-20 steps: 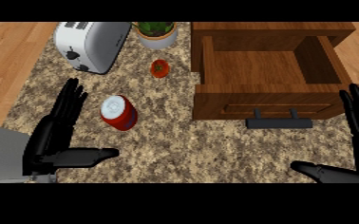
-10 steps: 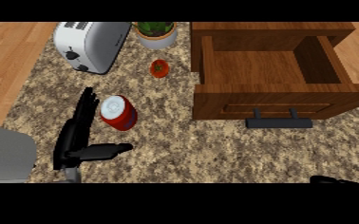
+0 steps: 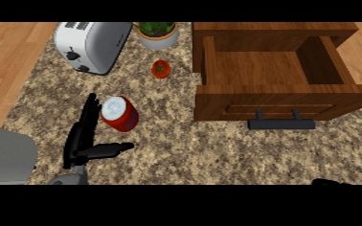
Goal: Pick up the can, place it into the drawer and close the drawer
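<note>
1 can (image 3: 118, 113) by L hand (image 3: 81, 135), 1 open drawer (image 3: 268, 106).

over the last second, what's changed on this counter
The left hand slid right toward the can. Its straight fingers now lie along the can's side away from the drawer, not curled round it. The right hand dropped to the lower right corner, with only a sliver showing. The can, the open drawer and the toaster stayed put.

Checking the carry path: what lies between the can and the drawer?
Nothing but bare counter between can and drawer, as the head view shows; the tomato sits farther back, off that line.
</note>
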Available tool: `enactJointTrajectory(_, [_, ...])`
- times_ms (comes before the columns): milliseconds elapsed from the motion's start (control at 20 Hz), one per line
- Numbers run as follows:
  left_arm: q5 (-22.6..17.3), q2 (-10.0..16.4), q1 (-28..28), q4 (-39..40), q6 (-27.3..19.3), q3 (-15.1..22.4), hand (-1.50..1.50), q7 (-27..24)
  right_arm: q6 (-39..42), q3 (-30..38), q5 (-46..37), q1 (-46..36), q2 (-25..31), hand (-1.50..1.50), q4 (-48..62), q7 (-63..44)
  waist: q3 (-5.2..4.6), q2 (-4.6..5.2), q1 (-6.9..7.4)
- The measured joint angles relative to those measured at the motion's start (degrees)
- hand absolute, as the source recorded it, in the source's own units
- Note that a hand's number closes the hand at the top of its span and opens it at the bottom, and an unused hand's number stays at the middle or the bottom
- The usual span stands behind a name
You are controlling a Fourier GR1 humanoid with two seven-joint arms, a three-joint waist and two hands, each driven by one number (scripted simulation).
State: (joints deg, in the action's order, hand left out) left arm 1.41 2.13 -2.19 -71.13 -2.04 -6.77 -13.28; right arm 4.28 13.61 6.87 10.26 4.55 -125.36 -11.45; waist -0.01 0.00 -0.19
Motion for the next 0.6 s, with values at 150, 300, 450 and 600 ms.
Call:
enactJointTrajectory(150, [-0.5, 0.6, -2.1, 5.4, 0.2, -1.1, -1.50, -2.7, 0.4, 1.4, 0.6, -0.9, 0.7, -1.50, 0.2, -0.7, -0.01, 0.01, -0.03])
enactJointTrajectory(300, [-0.9, 1.0, -5.9, 12.8, -0.2, -2.7, -1.50, -5.9, 0.6, 1.5, 0.8, -0.6, 0.5, -1.50, -1.3, -1.8, -0.01, 0.04, -0.17])
enactJointTrajectory(450, [-1.2, 1.1, -8.4, 18.2, -1.0, -3.8, -1.50, -8.2, 1.1, 3.1, 2.0, -1.1, 1.4, -1.50, -2.0, -3.2, -0.03, 0.03, -0.18])
enactJointTrajectory(600, [-2.1, 2.5, -11.5, 24.3, -0.4, -5.4, -1.50, -10.9, 2.6, 4.0, 2.9, -0.5, 1.5, -1.50, -1.6, -2.5, -0.03, 0.05, -0.24])
